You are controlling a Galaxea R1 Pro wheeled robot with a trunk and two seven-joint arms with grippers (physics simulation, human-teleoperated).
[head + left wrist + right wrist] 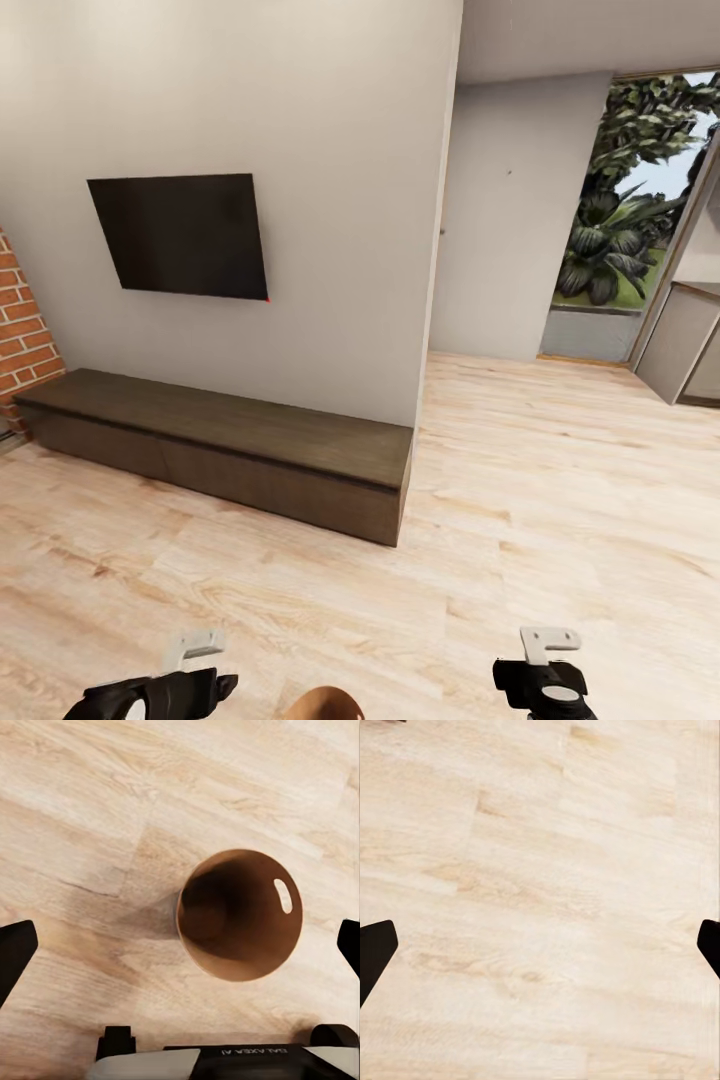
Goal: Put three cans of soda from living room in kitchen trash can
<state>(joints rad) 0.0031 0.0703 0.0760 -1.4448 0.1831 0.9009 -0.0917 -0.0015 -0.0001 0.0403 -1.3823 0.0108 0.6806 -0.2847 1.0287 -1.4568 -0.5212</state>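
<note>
Across the far side of the room stands a plain grey wall (330,200), smooth and matte, with a flat black TV (180,235) mounted on it. Pale plank floor (560,500) with visible grain runs from the living room toward an opening on the right, where foliage shows through a window (640,200). A long, dark wood bench (230,450), rectangular and low, sits against the wall; red brick (22,340) shows at the left edge.

The bin (240,915), a round, thin-walled brown wooden bucket with an oval hand-hole near the rim, stands upright on the floor below the left end effector (180,945); its interior looks empty. Its rim also shows at the bottom of the head view.

Left end effector: fingers wide apart, holding nothing. Right end effector (540,945): fingers wide apart, empty, over bare floor.

No soda cans are in view. Judged step: transit or search. The next move calls for locating a can before any grasp.
</note>
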